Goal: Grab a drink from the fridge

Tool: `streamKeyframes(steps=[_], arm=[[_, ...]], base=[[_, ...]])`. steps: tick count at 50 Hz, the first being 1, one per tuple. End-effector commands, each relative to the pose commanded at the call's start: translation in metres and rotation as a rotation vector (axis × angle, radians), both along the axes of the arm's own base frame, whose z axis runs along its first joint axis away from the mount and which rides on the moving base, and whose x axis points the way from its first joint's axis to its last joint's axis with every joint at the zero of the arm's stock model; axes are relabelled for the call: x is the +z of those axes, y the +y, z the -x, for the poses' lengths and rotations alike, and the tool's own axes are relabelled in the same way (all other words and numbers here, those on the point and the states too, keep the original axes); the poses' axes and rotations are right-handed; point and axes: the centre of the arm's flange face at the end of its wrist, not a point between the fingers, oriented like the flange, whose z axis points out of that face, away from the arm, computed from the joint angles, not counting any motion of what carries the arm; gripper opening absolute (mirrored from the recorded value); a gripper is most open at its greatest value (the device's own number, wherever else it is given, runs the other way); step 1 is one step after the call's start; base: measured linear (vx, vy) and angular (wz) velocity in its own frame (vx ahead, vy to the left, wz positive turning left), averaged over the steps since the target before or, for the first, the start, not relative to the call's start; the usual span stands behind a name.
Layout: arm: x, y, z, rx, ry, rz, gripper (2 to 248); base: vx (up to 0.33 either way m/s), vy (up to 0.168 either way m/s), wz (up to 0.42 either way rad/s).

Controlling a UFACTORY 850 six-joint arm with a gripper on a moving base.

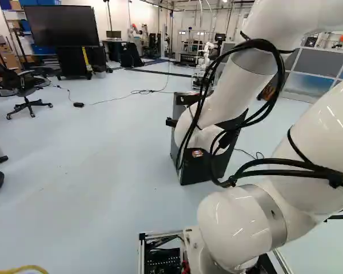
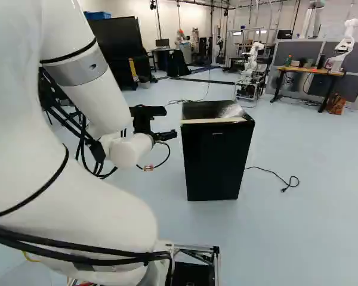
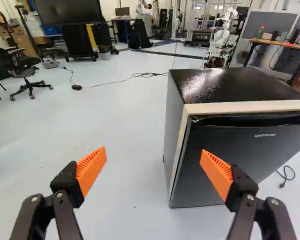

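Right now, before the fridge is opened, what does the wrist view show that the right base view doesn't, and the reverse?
Wrist view only: the gripper's orange pads, the wheeled office chair and the small black box on the floor.

Right base view only: the arm's white links and the white robot mounted on the desk.

Both: the fridge with its door shut, the gripper, the loose plug on the floor, that desk and the big dark screen.

1 fridge (image 3: 230,150), 2 pads (image 3: 91,169), 1 big screen (image 3: 67,11)
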Motion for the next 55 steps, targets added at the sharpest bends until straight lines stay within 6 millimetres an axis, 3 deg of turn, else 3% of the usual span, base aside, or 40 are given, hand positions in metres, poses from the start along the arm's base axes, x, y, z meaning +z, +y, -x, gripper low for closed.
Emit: streamKeyframes(steps=[29,55], arm=[[0.006,0.0,-0.002,-0.12,-0.075,-0.053,247],[-0.009,-0.003,-0.005,-0.252,-0.094,-0.072,247]], base=[[0.0,0.0,0.0],[0.0,0.0,0.0]])
